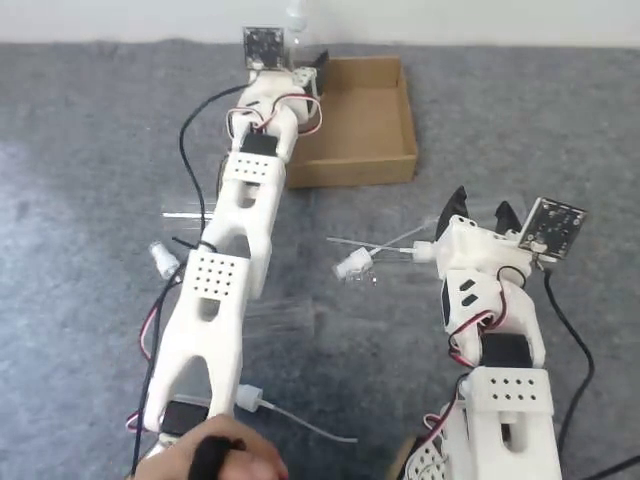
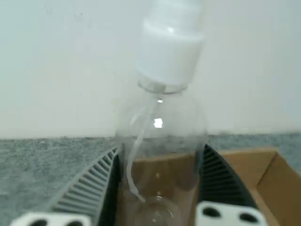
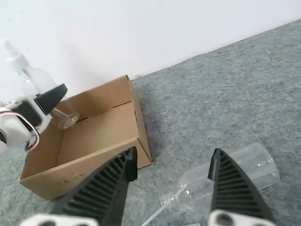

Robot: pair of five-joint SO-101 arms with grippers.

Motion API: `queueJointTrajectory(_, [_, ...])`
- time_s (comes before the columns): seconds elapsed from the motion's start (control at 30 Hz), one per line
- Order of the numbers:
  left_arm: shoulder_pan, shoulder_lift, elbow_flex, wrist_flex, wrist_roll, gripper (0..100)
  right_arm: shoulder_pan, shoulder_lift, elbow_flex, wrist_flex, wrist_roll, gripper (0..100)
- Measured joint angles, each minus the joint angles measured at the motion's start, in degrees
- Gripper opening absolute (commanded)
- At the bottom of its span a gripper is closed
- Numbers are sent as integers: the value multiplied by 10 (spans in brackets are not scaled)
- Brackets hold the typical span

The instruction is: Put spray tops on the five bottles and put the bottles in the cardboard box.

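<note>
A few small dark printed marks stood on the brown cardboard box (image 3: 94, 162), too small to read.

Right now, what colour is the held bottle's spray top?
White spray top, clearest in the left wrist view.
</note>
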Motion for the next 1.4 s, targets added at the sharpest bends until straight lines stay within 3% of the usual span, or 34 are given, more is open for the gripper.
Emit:
queueJointTrajectory(0.23, [6, 98, -127, 9, -55, 199, 0, 0, 0, 0, 0, 223])
queueJointTrajectory(0.57, [9, 102, -153, 54, -67, 265, 0, 0, 0, 0, 0, 223])
queueJointTrajectory(1.4, [-11, 101, -213, 211, -59, 291, 0, 0, 0, 0, 0, 224])
